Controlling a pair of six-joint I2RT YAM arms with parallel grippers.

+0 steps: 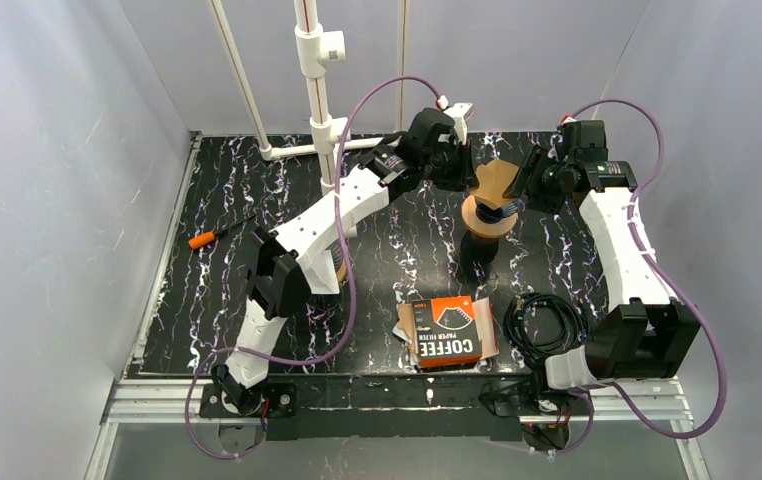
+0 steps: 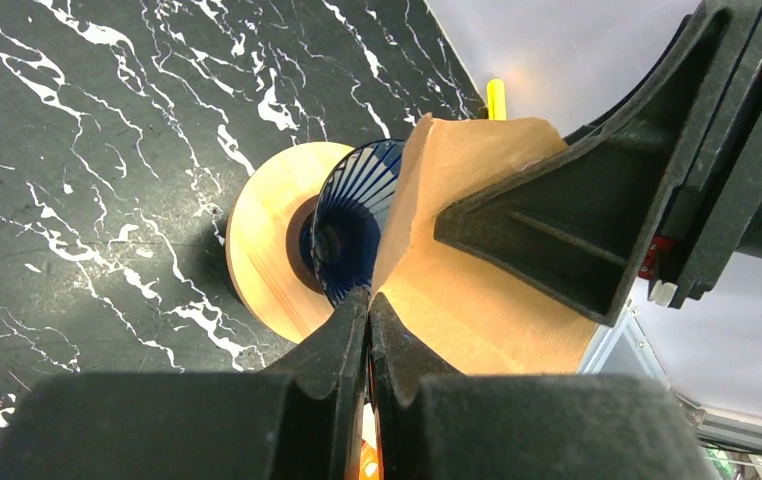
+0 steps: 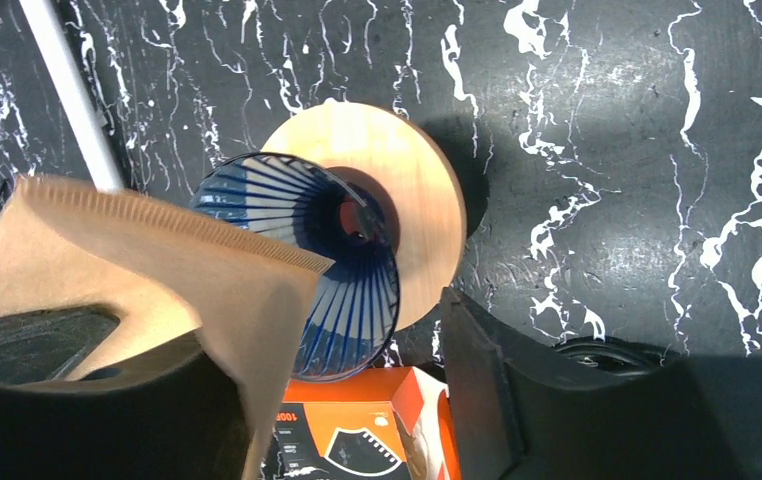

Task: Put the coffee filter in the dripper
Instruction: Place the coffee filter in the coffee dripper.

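Near edge of the black marbled tabletop [image 1: 397, 250]: orange coffee filter box [image 1: 447, 332] lying flat, w/ a coiled black cable [image 1: 540, 322] just beside it on the right. Further back on the left, an orange-handled screwdriver [image 1: 219, 233], well apart from everything else.

Mid-table toward the back: dripper [image 1: 489, 215], a blue ribbed cone in a round wooden collar, standing upright on a black cylindrical stand. Coffee filter [image 2: 487, 320] is brown paper, held in the air at the cone's rim and not seated inside. From above it sits over the dripper's far side, btwn both arms.

Left fingers [image 2: 337, 345] are clenched tight, pinching the filter's lower edge right next to the cone's rim. Right fingers [image 3: 517, 390] are spread wide, not clamping anything. One of them lies against the filter's face w/ the paper draped over it, the other is out past the wooden collar.

Back-left of the table: white pipes [image 1: 314, 90] rising upright.
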